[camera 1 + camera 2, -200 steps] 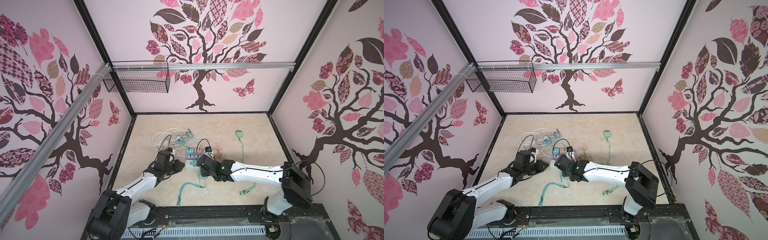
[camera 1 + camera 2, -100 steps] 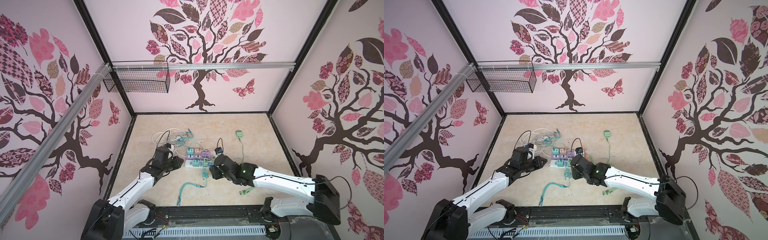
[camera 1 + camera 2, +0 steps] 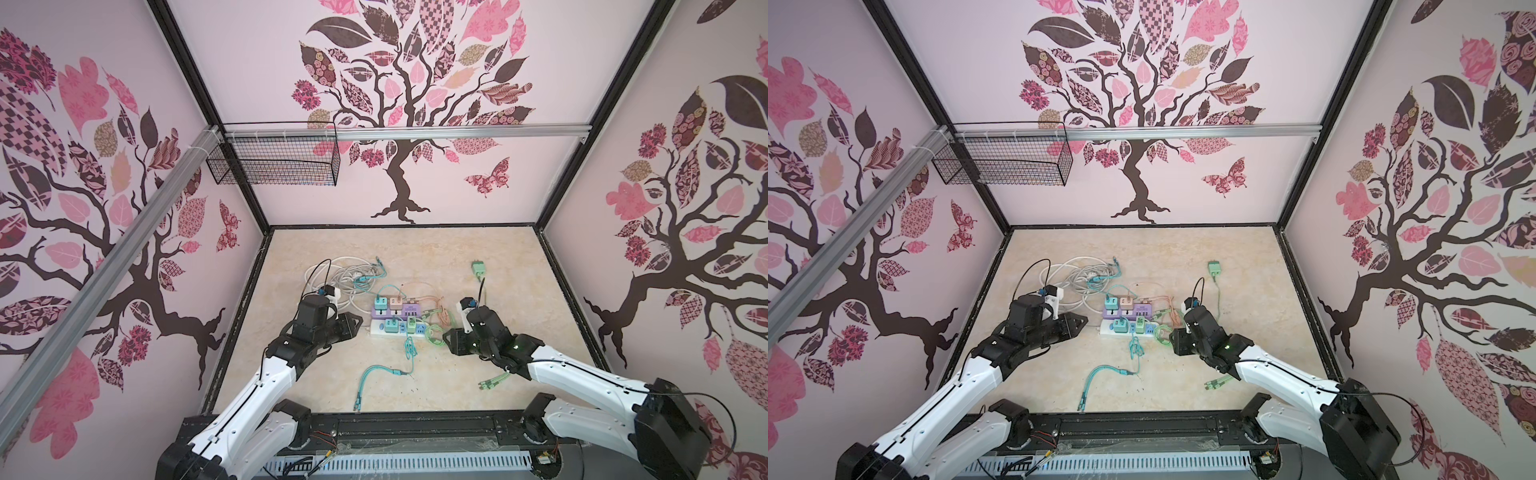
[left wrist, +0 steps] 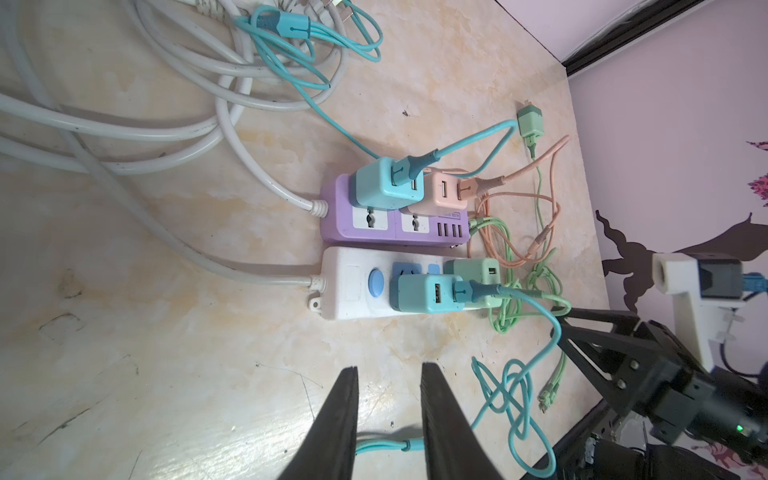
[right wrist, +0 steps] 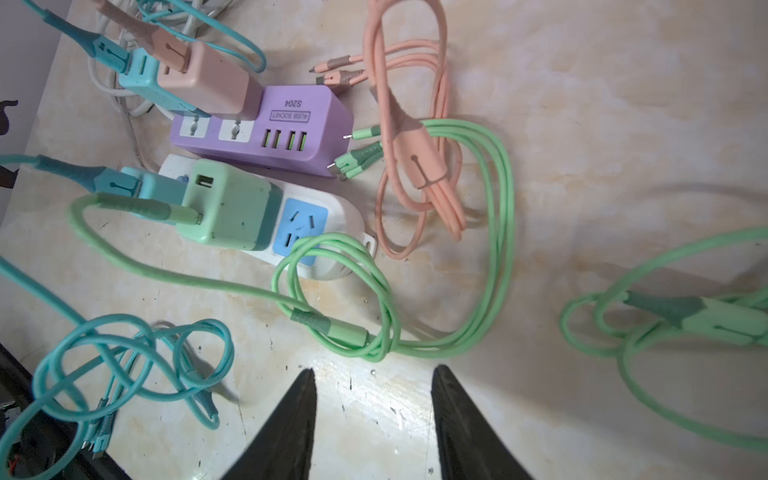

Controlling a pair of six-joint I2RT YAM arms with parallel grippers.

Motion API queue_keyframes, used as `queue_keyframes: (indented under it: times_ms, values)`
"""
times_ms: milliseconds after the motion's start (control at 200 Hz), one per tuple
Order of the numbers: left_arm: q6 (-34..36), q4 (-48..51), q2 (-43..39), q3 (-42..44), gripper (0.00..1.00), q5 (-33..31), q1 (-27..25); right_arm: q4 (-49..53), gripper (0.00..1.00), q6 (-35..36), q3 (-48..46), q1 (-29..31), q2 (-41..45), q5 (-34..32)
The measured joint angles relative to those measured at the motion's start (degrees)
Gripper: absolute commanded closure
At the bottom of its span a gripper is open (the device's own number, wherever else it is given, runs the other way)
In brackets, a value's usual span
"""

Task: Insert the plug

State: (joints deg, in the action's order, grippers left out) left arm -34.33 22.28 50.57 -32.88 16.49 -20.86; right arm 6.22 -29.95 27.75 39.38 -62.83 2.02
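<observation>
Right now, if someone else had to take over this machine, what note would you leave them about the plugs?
Grippers: left gripper open, empty, just short of the white power strip; right gripper open, empty, near that strip's free end socket.
Done: a teal adapter and a green adapter sit in the white power strip. A pink adapter and a second teal adapter sit in the purple power strip.
Left: a loose green adapter lies unplugged toward the far right of the table. The free end socket looks a likely home.
</observation>
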Motion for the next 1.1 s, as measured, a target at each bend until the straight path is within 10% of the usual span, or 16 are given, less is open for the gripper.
queue_keyframes:
  times_ms: [775, 1100]
  values:
    - [0.5, 7.1, -6.3, -0.5, 0.66, -0.9, 0.0, -7.2, 0.77, 1.2, -1.1, -3.7, -8.2, 13.7]
    - [0.9, 7.1, -6.5, -0.5, 0.66, -0.9, 0.1, -4.5, 0.59, 2.4, -0.9, -3.7, -7.1, 10.4]
